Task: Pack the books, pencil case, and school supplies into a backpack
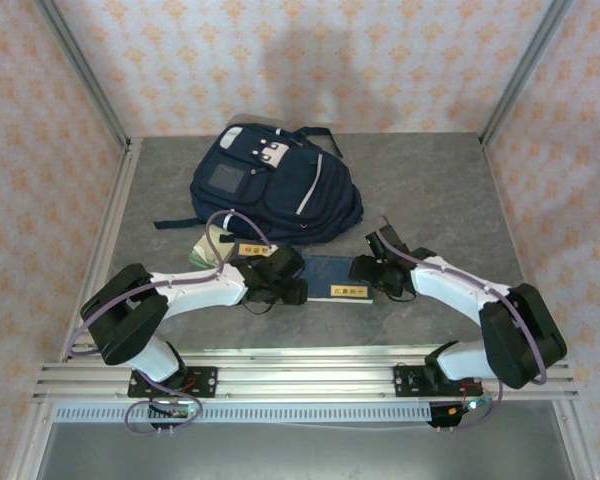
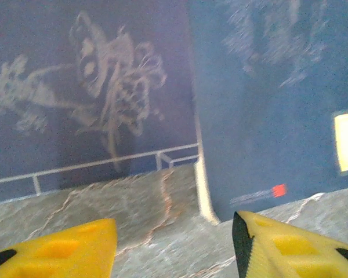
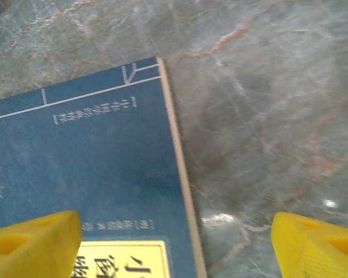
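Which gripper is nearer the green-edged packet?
Left. The left gripper is right of the green-edged packet, at the left end of the navy book; the right gripper is at its far end.

You have a grey marbled tabletop (image 1: 450, 190): large navy fabric backpack (image 1: 275, 190) upper centre, thin navy book (image 1: 338, 277) mid-frame, pale flat packets (image 1: 206, 248) just left.

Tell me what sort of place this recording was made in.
Likely a lab test booth, not a real room: wallpapered panels in metal framing enclose a stone-look table, with robot arms bolted to a rail at its near edge.
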You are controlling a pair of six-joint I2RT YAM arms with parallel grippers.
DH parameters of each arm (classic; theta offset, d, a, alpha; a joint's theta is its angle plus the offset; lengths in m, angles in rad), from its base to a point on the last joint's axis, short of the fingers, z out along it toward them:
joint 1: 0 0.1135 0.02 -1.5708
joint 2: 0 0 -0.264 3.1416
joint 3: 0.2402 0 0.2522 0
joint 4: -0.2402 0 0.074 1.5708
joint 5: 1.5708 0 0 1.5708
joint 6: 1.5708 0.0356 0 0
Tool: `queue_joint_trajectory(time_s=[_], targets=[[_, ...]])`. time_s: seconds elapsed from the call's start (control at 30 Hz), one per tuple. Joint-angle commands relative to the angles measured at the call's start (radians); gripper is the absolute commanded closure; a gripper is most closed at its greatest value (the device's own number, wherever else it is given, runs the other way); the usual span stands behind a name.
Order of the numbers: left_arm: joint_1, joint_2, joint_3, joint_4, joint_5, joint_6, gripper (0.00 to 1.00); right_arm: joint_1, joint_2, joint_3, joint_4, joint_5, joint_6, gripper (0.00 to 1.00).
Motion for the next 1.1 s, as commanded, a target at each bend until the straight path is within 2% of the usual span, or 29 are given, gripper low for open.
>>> queue_joint_trajectory(time_s=[0.0,0.13,0.6,1.07], targets=[[-0.004,0.029,0.056,0.020,-0.027,0.025,0.49,-0.004,0.064,-0.008,0.096,-0.094,-0.002,0.18],[-0.004,0.077,0.091,0.028,-0.016,0.039,0.54,-0.004,0.129,0.005,0.111,-0.150,0.007,0.20],[-0.004,0.168,0.116,0.062,0.026,0.048,0.66,-0.004,-0.011,0.005,0.095,-0.257,0.044,0.27],[-0.004,0.156,0.098,0.057,0.031,0.053,0.68,-0.004,-0.131,0.038,-0.038,-0.137,0.027,0.33]])
